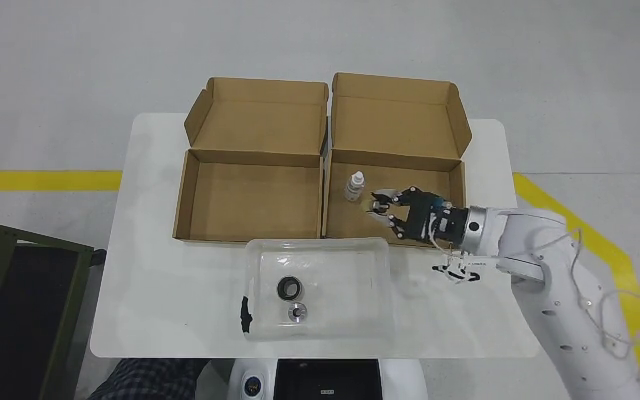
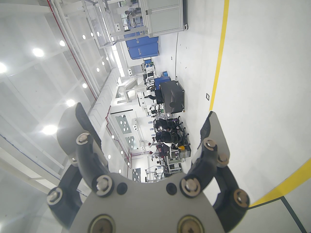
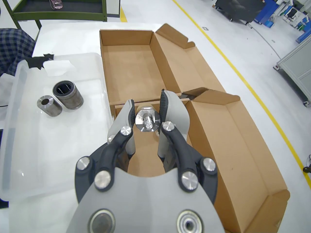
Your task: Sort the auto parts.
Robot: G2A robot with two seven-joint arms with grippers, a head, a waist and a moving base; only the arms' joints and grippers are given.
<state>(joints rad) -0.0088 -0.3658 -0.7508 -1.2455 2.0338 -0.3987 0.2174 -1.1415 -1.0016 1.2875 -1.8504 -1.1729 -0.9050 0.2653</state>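
- Steel and bright, a hex-headed bolt [image 3: 145, 122] sits clamped between the two fingers of the right gripper [image 3: 147, 99], which press on opposite flats of the head.
- Its threaded stub points back along the gripper towards the wrist, so the bolt's long axis runs in line with the fingers, not across them.
- The bolt hangs above the floor of the right-hand brown cardboard box [image 3: 233, 151], inside the wall nearest the robot and close to the side shared with the neighbouring box.
- Since the box floor lies below the bolt, the coming move looks like a lowering and a release, with no sideways travel needed.
- A small white bottle-shaped part [image 1: 354, 185] stands upright in this same box, just beyond the fingertips and apart from them.
- The second brown cardboard box [image 3: 128, 73] touches the right-hand box on its left side.
- A clear plastic tub [image 3: 60, 132] sits just in front of both boxes, holding a dark ribbed sleeve [image 3: 68, 95] and a smaller grey steel bushing [image 3: 49, 105] side by side.
- The left gripper [image 2: 145, 118] is spread wide, holds nothing and points out at the room, so the right arm is the nearer one.
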